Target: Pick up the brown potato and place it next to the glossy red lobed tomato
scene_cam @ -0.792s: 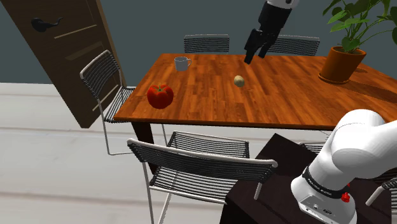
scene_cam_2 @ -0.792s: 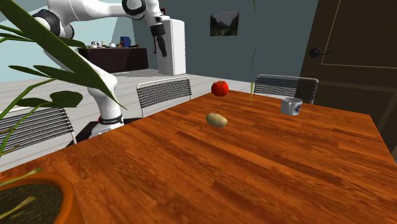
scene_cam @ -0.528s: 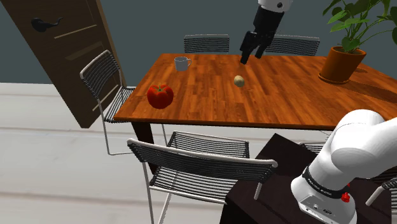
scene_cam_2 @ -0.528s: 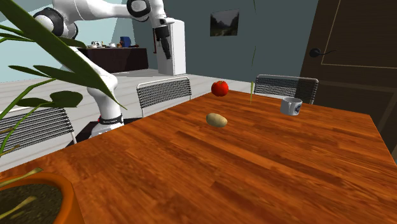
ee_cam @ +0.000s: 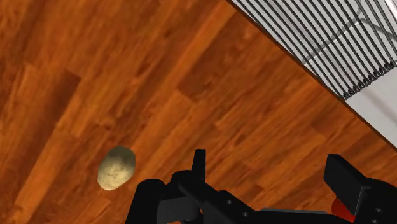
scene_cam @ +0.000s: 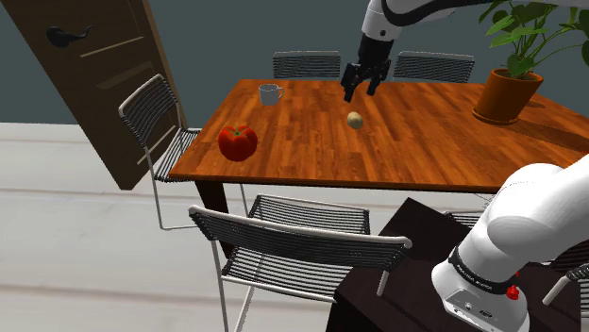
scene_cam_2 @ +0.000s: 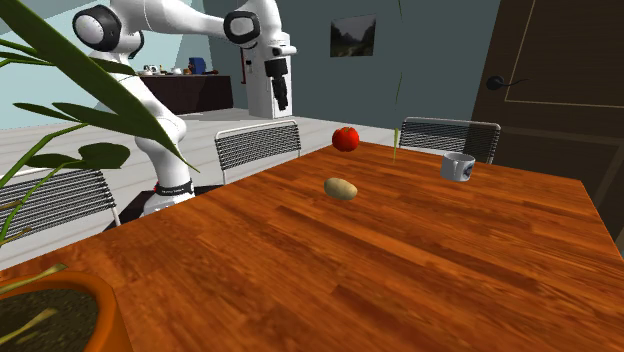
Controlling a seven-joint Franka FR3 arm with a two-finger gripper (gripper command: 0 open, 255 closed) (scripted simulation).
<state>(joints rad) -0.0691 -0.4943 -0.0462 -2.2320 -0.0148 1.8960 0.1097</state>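
Wrist view: the jaws are seen apart, with nothing between them, and the brown potato (ee_cam: 116,167) lies on the tabletop (ee_cam: 76,57) off to one side of them rather than under the gap. In the shoulder view the jaws are held above the tabletop, on the robot's side of the potato. For a sound grasp, the gap should be centred over the potato and lowered so that its narrower width is spanned. The red tomato (scene_cam: 238,141) rests well apart, near the tabletop's corner, with bare wood between. A grey mug (scene_cam: 270,93) stands off the likely path; a potted plant (scene_cam: 507,94) and wire chairs (scene_cam: 307,63) are likewise set aside.
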